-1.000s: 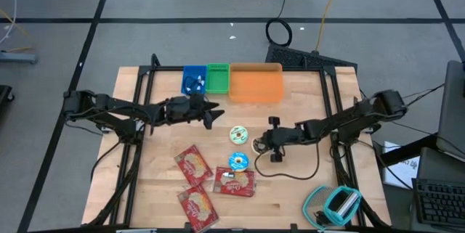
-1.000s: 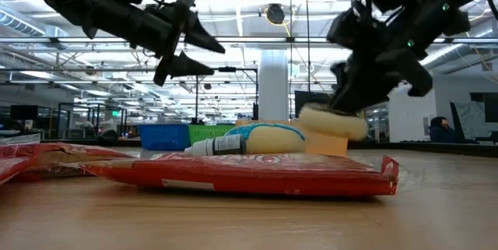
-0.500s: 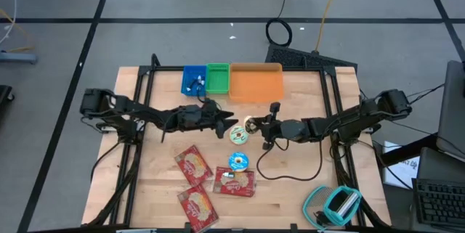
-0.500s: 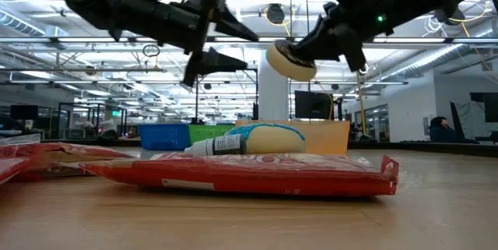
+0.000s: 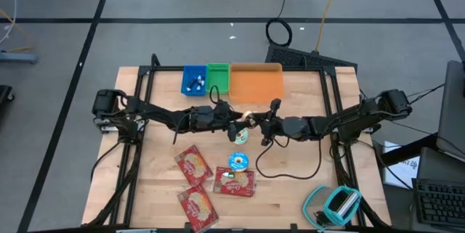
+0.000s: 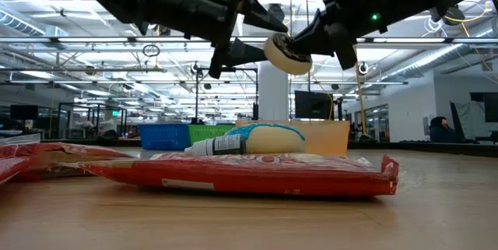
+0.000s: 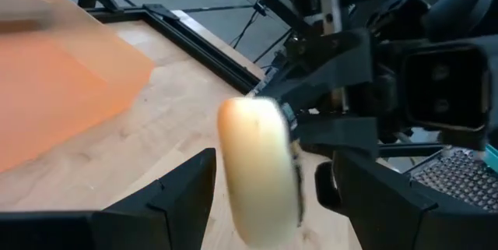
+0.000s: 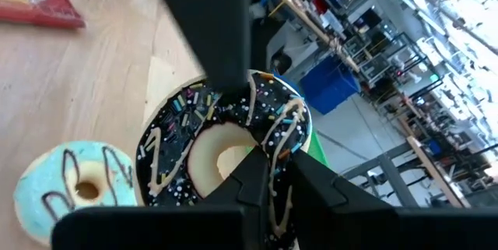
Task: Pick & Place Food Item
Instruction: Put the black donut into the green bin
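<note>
Handover: right tool [image 5: 263, 127] clamps chocolate donut [image 8: 226, 147] by rim, mid-air above desk [image 5: 305, 182]. Left tool [image 5: 234, 125] wide, straddling it. Close left fully before right lets go; keep donut level.

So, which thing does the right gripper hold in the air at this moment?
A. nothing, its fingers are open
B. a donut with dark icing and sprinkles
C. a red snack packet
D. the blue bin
B: the right gripper is shut on the donut with dark icing, lifted above the table, while the left gripper stands open just beside it.
</note>
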Tool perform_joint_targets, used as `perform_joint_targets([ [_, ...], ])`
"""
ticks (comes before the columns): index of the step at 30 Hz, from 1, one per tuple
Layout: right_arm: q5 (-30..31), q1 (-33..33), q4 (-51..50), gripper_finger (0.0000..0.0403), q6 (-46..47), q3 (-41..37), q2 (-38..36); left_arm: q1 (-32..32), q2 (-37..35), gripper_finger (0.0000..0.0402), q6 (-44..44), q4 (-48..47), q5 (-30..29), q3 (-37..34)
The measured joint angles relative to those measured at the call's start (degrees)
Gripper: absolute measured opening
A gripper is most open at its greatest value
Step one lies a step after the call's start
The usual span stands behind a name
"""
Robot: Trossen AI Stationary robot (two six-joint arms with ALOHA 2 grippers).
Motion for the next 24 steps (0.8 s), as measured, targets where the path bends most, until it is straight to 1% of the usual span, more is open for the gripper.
perform_joint_targets([
  [4,0.0,0.0,1.8,0.0028,-1.1,0.0,0.0,0.7,0.0,0.0256,-0.5,-0.4,0.1,0.0],
  [7,0.1,0.0,1.8,0.0028,-1.2,0.0,0.0,1.4,0.0,0.0237,-1.4,-1.0,0.0,0.0],
  [9,0.1,-0.1,1.8,0.0029,-1.2,0.0,0.0,1.8,0.0,0.0209,-1.4,-1.1,0.0,0.0],
  [13,0.0,0.0,1.7,0.0036,-0.7,0.0,0.0,2.3,0.0,0.0134,-0.7,-1.0,0.6,0.0],
  [18,0.3,0.0,1.9,0.0058,3.3,0.0,0.0,3.6,-0.9,0.0048,1.9,-1.6,1.2,0.0],
  [21,0.4,-0.1,2.3,0.0076,8.3,0.1,-0.1,5.2,-2.4,0.0018,3.3,-2.5,2.8,0.0],
  [24,0.5,-0.6,2.5,0.0095,11.5,0.2,-0.1,7.2,-4.3,0.001,4.5,-3.6,4.0,-0.1],
])
